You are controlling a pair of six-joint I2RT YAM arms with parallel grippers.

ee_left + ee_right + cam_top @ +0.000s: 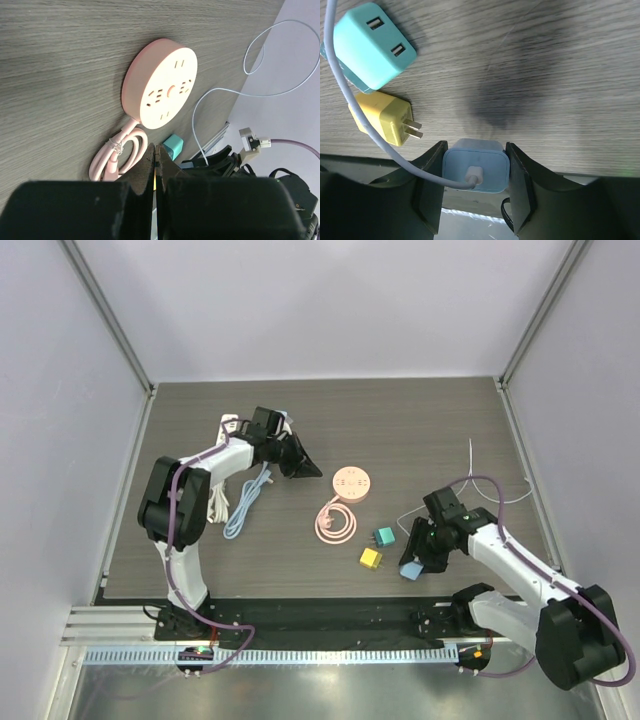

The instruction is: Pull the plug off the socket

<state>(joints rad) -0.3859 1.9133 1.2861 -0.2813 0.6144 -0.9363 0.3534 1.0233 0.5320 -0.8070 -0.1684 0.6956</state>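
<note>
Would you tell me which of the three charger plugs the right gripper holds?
The light blue plug, cable attached; the teal plug and yellow plug lie free.

I count one round pink socket [352, 483] on the desk [420, 430], with one pink cord [335, 523] coiled by it. There are three small cube plugs: one teal plug [383, 536], one yellow plug [370, 558] and one pale blue plug [411, 569]. The teal one shows two USB ports and the yellow one two flat prongs [412, 128]. I make out three other cables: one thin white cable [440, 182], one light blue cable [245, 502] and one thicker white cable [215, 502]. Beyond my left arm [180, 500] there is one white power strip [229, 423].
</note>
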